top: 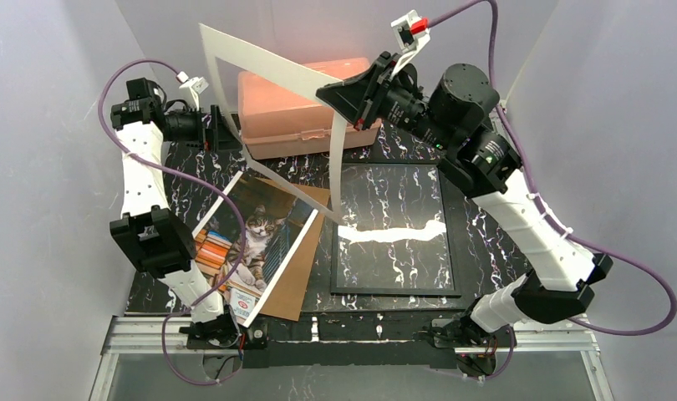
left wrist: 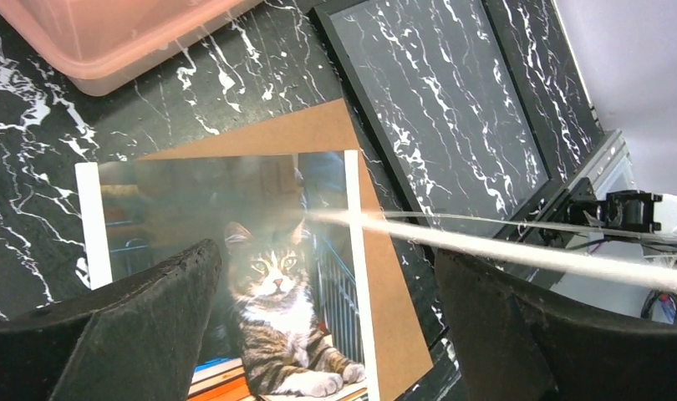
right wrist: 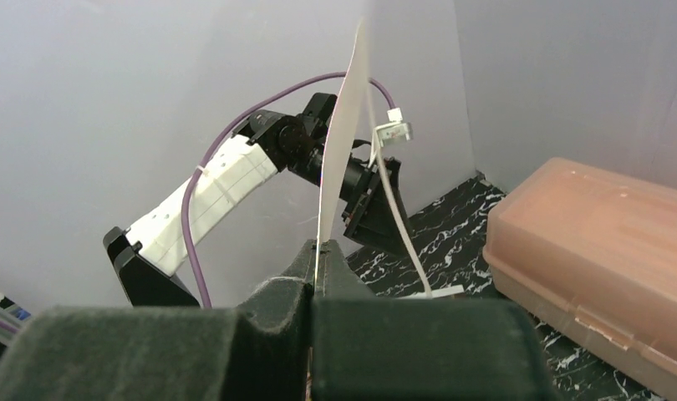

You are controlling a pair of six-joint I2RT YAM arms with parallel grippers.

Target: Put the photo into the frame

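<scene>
The photo (top: 256,242) (left wrist: 277,276) is lying face up on the brown backing board (top: 297,267), below and ahead of the left gripper (top: 222,134) (left wrist: 327,255), whose fingers are standing wide apart, grasping nothing. The frame (top: 395,292) (left wrist: 377,142) is lying flat beneath the right gripper (top: 352,100) (right wrist: 316,276), which is pinching the white mat sheet (top: 268,67) (right wrist: 348,109) upright in the air. The peach box (top: 293,100) is sitting just right of the left gripper.

The left arm (top: 143,167) stretches forward along the left side, wrist turned inward, and the left gripper (top: 221,132) has its jaws spread wide. The right arm (top: 527,225) bends inward and is raised high, with the right gripper (top: 349,94) pinched tight on a white mat (top: 268,67).
</scene>
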